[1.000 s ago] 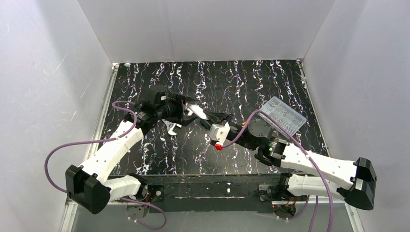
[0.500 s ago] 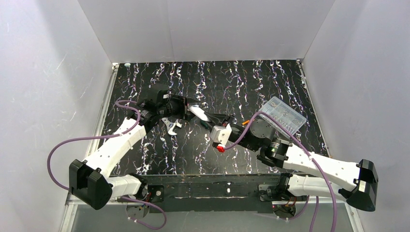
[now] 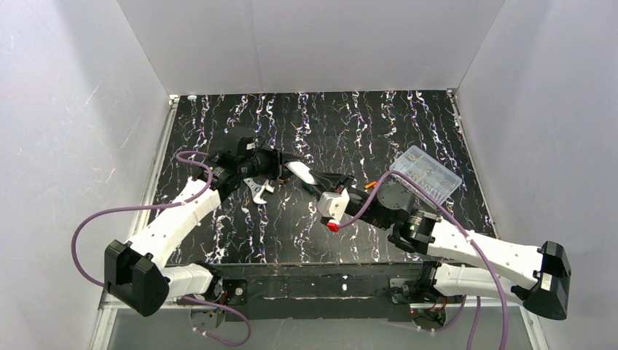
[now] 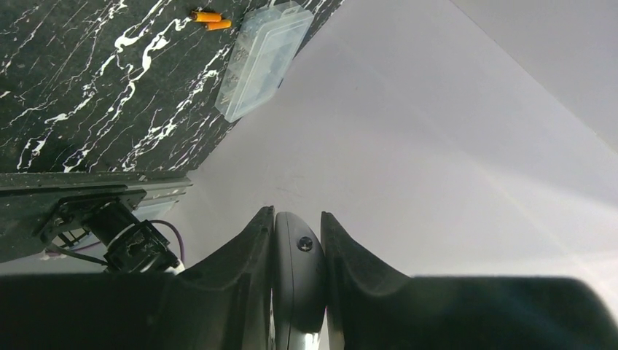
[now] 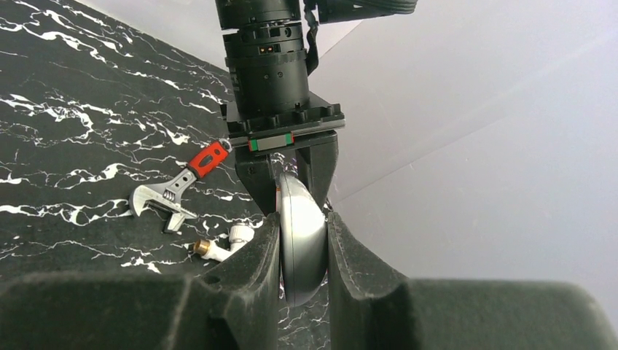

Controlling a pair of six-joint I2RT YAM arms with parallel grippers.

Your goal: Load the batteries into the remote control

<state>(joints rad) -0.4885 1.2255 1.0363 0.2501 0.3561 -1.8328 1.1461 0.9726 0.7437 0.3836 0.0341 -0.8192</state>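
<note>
- Top view: the remote control (image 3: 300,172) stretches as a slim white bar between the two arms, over the black marbled table (image 3: 328,124).
- The left gripper (image 3: 283,165) pinches the remote control's left end and the right gripper (image 3: 324,180) pinches its right end.
- A clear plastic parts box (image 3: 428,172) lies to the right of the remote control, apart from it. An adjustable wrench (image 3: 257,191) lies near the remote control's left end, on the side toward the arm bases.
- From this height I cannot tell which face of the remote control is turned up.
- Left wrist view: both left fingers (image 4: 248,248) are pressed flat against a dark grey rounded end of the remote control (image 4: 299,277), where one small screw shows.
- Well beyond the remote control, up the picture, two orange batteries (image 4: 211,20) lie close together on the table, with the parts box (image 4: 262,58) just past them.
- Right wrist view: the right fingers (image 5: 251,273) are clamped on the grey curved edge of the remote control (image 5: 300,255), and the left gripper's jaws grip its far end.
- To the left of the remote control, the red-handled wrench (image 5: 178,189) and a white fitting with a brass end (image 5: 222,246) lie on the table.
</note>
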